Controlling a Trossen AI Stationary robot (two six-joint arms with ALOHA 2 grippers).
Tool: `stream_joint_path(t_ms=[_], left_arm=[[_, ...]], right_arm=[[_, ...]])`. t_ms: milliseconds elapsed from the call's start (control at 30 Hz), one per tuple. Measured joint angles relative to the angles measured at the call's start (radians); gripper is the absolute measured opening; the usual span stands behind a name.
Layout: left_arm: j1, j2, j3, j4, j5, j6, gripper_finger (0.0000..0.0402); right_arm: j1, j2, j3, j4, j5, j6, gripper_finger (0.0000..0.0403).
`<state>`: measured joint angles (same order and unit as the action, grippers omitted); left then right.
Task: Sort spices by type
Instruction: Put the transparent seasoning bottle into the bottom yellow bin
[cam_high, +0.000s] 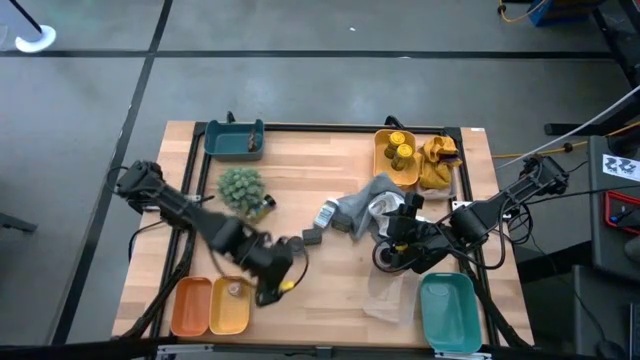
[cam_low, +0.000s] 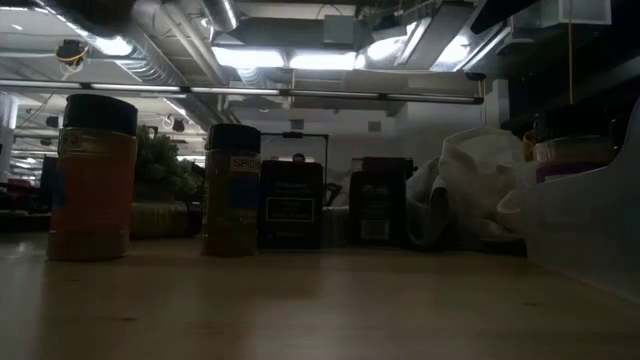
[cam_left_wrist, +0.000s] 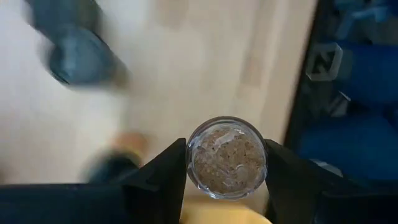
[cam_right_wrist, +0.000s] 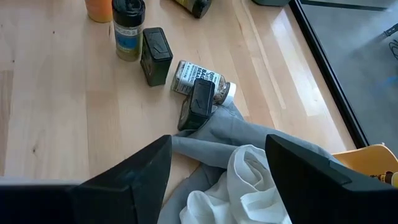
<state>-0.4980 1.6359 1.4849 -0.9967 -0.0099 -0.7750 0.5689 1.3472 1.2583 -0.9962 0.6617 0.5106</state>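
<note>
The left tool (cam_left_wrist: 227, 180) is clamped on a clear spice jar (cam_left_wrist: 227, 158) above the desk (cam_left_wrist: 186, 74); the right tool (cam_right_wrist: 217, 168) hangs apart over the grey cloth (cam_right_wrist: 249, 134).

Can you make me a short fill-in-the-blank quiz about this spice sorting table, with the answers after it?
1. The left gripper is shut on a small glass ____ of brownish spice.
2. The right gripper hangs with its jaws ____ above the grey and white cloths.
3. By the grey cloth's edge a clear spice jar with a white lid lies on its ____.
4. In the high view, two yellow-lidded jars sit in the ____ tray at the table's far edge.

Missing words: jar; open; side; yellow
</note>
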Motion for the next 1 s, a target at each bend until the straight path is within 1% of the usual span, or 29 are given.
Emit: stream_joint_path(t_ms=[200, 367, 467, 600, 767, 1000], left_arm=[[-0.164, 0.004, 0.0, 0.002, -0.002, -0.231, 0.0172], [-0.287, 0.016, 0.0, -0.014, -0.08, -0.434, 0.0173], [-0.348, 0.038, 0.0, -0.041, -0.123, -0.529, 0.0173], [-0.405, 0.075, 0.0, -0.094, -0.145, -0.639, 0.0173], [-0.451, 0.133, -0.004, -0.121, -0.156, -0.701, 0.0174], [-0.47, 0.208, -0.006, -0.133, -0.17, -0.699, 0.0175]], right_arm=[[0.0, 0.0, 0.0, 0.001, 0.0, 0.0, 0.0257], [0.0, 0.0, 0.0, 0.003, 0.0, 0.006, 0.0257], [0.0, 0.0, 0.0, 0.006, 0.0, 0.006, 0.0257], [0.0, 0.0, 0.0, 0.009, 0.0, 0.008, 0.0257], [0.0, 0.0, 0.0, 0.017, 0.0, 0.013, 0.0257], [0.0, 0.0, 0.0, 0.071, 0.0, 0.015, 0.0257]])
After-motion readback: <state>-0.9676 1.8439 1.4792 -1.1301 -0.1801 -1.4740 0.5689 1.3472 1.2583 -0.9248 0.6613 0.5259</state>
